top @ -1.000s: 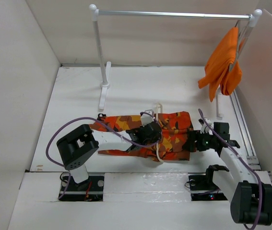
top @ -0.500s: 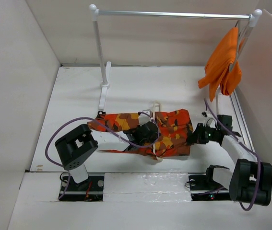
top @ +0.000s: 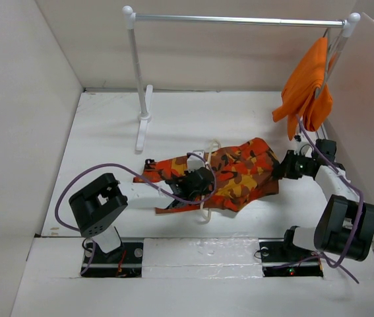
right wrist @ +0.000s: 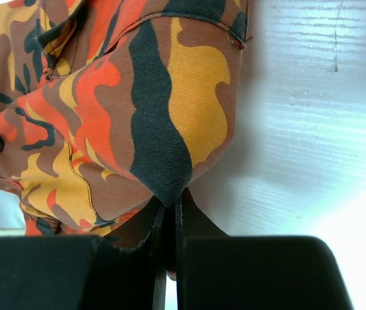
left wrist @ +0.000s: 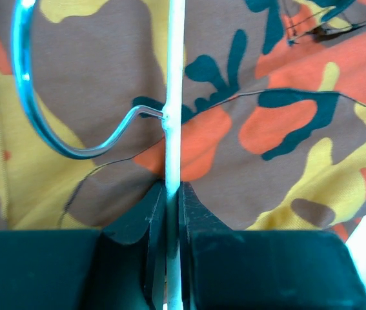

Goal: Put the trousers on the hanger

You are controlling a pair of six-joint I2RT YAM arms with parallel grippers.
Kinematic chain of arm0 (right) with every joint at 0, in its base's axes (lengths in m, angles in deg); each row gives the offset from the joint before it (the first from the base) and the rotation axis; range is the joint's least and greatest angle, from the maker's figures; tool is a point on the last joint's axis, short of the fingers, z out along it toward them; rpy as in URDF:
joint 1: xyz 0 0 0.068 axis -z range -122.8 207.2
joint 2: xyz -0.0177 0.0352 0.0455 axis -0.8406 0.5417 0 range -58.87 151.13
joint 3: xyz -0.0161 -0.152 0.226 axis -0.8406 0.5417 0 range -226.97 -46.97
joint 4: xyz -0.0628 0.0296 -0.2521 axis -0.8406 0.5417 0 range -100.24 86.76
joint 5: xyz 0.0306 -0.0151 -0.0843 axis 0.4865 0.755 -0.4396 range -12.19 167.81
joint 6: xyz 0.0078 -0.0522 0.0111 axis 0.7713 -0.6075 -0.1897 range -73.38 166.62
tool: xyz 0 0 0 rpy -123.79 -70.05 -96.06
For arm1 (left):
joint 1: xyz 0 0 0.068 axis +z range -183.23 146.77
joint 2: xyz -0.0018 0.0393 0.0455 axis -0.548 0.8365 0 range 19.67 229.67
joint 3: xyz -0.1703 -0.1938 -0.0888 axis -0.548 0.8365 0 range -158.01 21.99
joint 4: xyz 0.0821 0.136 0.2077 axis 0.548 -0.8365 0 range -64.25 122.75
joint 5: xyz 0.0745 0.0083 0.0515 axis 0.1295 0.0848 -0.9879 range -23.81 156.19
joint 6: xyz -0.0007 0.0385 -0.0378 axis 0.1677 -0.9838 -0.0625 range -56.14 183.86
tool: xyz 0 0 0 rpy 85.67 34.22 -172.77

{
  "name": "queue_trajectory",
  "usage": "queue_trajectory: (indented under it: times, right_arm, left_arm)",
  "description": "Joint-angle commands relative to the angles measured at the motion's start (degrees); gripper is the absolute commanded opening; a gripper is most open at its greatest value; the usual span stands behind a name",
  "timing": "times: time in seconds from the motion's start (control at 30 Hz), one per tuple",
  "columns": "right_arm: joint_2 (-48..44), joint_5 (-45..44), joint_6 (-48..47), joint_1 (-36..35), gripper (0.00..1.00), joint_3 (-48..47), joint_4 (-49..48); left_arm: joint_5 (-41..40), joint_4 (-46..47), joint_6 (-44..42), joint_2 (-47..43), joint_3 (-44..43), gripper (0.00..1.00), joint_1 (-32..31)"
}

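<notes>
Holding, left fingers (left wrist: 181, 197): closed tight on the thin cream bar of the hanger (left wrist: 173, 97), just below the joint where the metal hook (left wrist: 40, 123) meets it. The bar runs straight up between them, so the hanger is pinned steady against the cloth.
Holding, right fingers (right wrist: 183, 216): pinched shut on a folded edge of the trousers (right wrist: 105, 116), with the fabric gathered to a point at the tips.
Trousers, location: mid-bench (top: 107, 132), between the two arms. The right end is drawn toward the right wrist, and the rest lies loosely spread.
Hanger, location: lying across the trousers near their middle, with the hook resting on the print; well apart from the rail (top: 239, 20).
Purpose, as judged: the left arm anchors the hanger while the right arm takes cloth to draw it over the bar.
Status, as judged: the trousers are not yet draped on the hanger.
Risk, as judged: the thin bar may twist in the grip if the cloth drags.
Other item: an orange garment (top: 305, 86) hangs at the right end of the rail, apart from the work.
</notes>
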Motion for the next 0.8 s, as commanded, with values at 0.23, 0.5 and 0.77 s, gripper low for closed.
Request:
queue_trajectory:
  times: [0.23,0.5,0.77]
  right_arm:
    - [-0.7,-2.9,-3.5,-2.6,0.00,2.7,-5.6]
    - [-6.3,-10.3,-6.3,0.1,0.00,6.2,0.4]
    - [-3.2,-7.5,-8.4,0.7,0.07,6.6,-0.8]
  left_arm:
    - [-5.4,-11.6,3.4,0.4,-6.9,0.00,1.9]
    - [-12.8,-20.6,8.8,0.7,-15.4,0.00,1.9]
    - [-13.3,-19.3,8.9,2.6,-16.2,0.00,-0.4]
